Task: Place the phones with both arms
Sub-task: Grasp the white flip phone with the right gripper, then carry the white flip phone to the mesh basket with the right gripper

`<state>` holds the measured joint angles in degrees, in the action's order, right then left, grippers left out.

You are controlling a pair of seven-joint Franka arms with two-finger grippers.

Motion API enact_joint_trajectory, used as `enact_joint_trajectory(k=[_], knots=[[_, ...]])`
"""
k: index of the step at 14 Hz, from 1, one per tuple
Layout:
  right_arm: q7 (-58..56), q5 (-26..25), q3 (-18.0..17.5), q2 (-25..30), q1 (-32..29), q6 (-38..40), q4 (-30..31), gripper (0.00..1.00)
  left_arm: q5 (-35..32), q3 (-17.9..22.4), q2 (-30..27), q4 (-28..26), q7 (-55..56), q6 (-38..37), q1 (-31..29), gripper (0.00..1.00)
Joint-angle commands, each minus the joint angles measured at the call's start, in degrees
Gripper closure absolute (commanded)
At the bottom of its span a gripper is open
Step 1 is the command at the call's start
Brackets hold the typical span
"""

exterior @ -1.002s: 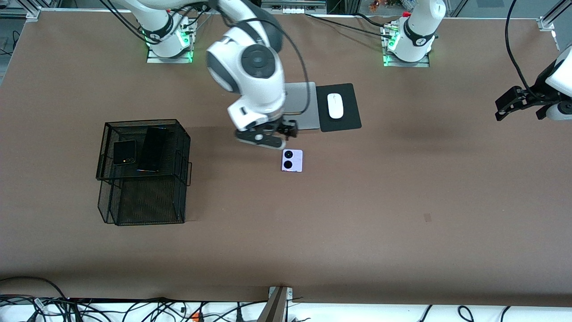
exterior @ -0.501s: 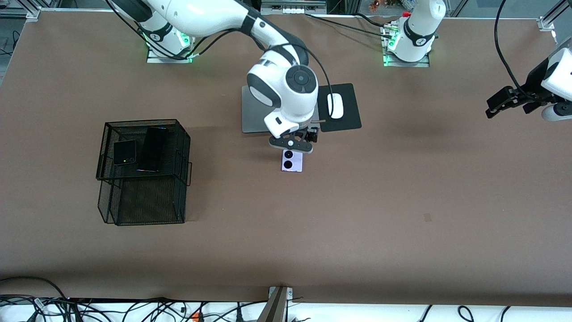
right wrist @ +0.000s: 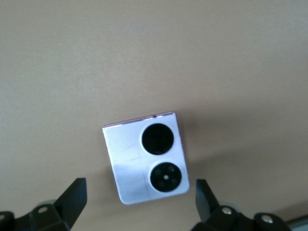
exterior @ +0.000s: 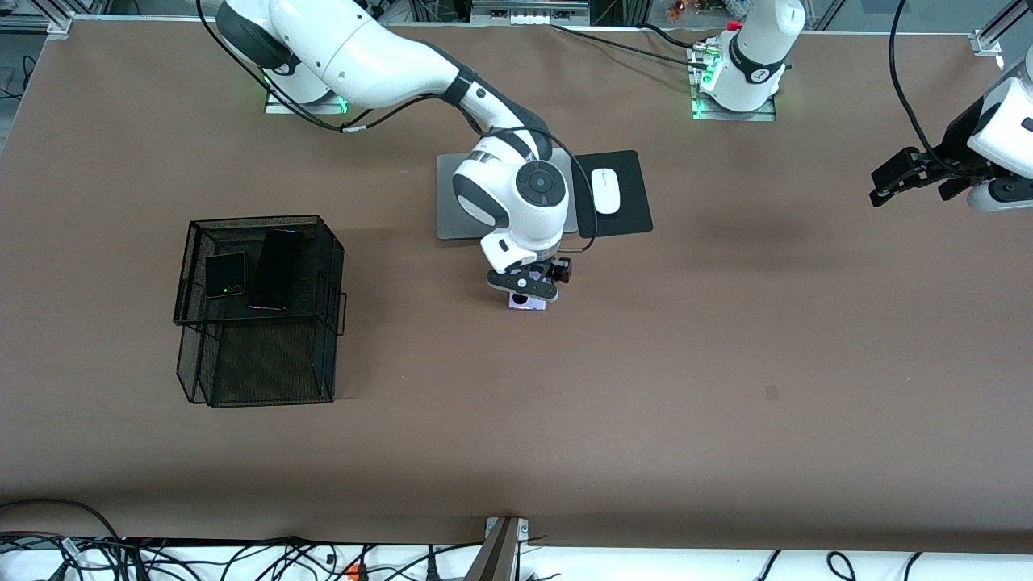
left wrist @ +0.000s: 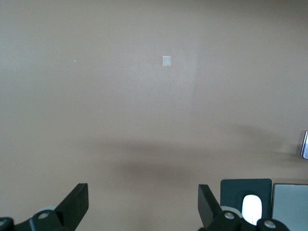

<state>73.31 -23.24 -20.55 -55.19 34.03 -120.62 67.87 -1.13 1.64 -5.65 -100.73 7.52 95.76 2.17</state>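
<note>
Two phones [exterior: 254, 273] are already stowed in the mesh basket [exterior: 331, 266]. One lavender phone [right wrist: 146, 157] is left on the bench, nearer the camera than the laptop [exterior: 452, 202]. Right gripper [exterior: 526, 284] is held over it, jaws wide; they should be lowered evenly astride its edges. Left gripper [left wrist: 143, 204], jaws wide, is kept waiting.

From my feed it's just the big brown table [exterior: 726, 387] under even light, metal framing [exterior: 989, 40] at the corners, a tangle of cables [exterior: 242, 557] on the white floor [exterior: 646, 565] along the near edge
</note>
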Motion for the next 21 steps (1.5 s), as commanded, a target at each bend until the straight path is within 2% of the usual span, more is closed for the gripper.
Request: enact_joint_trajectory(k=[1,10,16,17,18,19,20,21], knots=[[2.6,-2.0,-0.3,-2.5,0.1,-2.1,-2.0,0.0,1.0,0.2,0.6,1.8,-1.5,-1.5,0.1,0.0],[3.2,-8.7,-0.3,-5.3,-0.2,-4.1,-1.8,0.0,1.0,0.2,0.6,1.8,-1.7,-2.2,-0.2,0.0],[3.3,-9.2,-0.3,-5.4,-0.4,-5.7,-0.5,0.0,1.0,0.2,0.6,1.8,-1.6,-2.3,-0.1,0.0],[3.1,-9.3,-0.3,-5.4,-0.2,-5.7,-0.5,0.17,1.0,0.2,0.6,1.8,-1.6,-2.3,-0.1,0.0],[2.9,-9.3,-0.3,-5.4,-0.2,-5.7,-0.5,0.55,1.0,0.2,0.5,1.8,-1.6,-2.3,-0.1,0.0],[2.5,-9.4,-0.3,-5.3,-0.2,-5.7,-0.5,0.79,1.0,0.2,0.6,1.8,-1.6,-2.3,-0.1,0.0],[1.9,-9.3,-0.3,-5.3,-0.4,-5.7,-0.5,0.92,1.0,0.2,0.5,1.8,-1.6,-2.3,-0.1,0.0],[1.7,-9.3,-0.3,-5.1,-0.4,-5.7,-0.5,0.99,1.0,0.2,0.5,1.8,-1.6,-2.3,-0.1,0.0]])
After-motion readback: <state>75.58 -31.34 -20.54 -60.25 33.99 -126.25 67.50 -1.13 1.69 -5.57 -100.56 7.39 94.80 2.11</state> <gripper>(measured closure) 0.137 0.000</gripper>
